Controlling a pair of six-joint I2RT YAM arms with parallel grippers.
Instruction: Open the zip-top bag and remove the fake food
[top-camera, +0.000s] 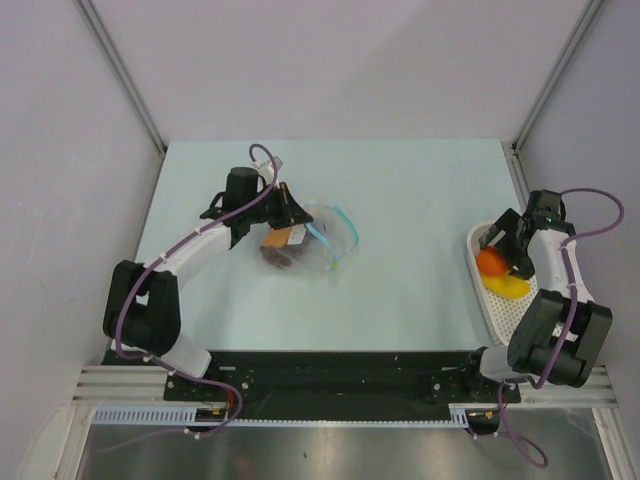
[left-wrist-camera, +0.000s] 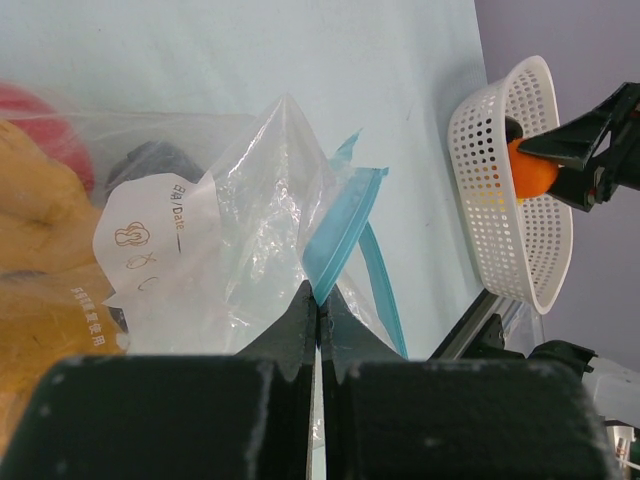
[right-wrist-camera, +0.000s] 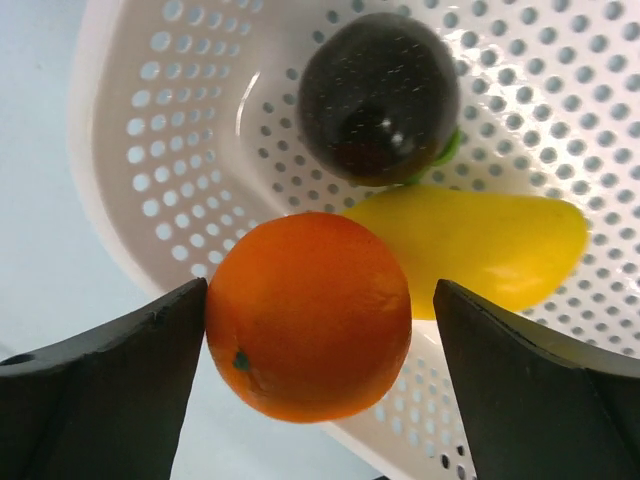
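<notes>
The bag (left-wrist-camera: 250, 200) lies on the table (top-camera: 400, 180) left of centre, crumpled, its teal zip strip (left-wrist-camera: 345, 240) on the right side with the two halves of the strip parted. The left gripper (left-wrist-camera: 318, 318) has its fingers pressed together, pinching the bag's edge at the strip, and the film rises in a peak from that pinch. Inside the bag, at its left, are a red ball (left-wrist-camera: 35, 105), a dark piece (left-wrist-camera: 150, 160) and a yellow-brown piece (left-wrist-camera: 40, 260) behind a white date label. The basket (top-camera: 480, 238) sits at the right edge of the table, well apart from the bag. The right gripper (right-wrist-camera: 320, 290) hangs over it with its jaws spread: an orange ball (right-wrist-camera: 310, 315) sits between them at the basket's rim, touching one finger, with a clear gap to the other. Whether the ball rests on the basket cannot be told. A yellow oblong (right-wrist-camera: 480, 245) and a dark ball (right-wrist-camera: 380, 95) lie in the basket, touching each other.
</notes>
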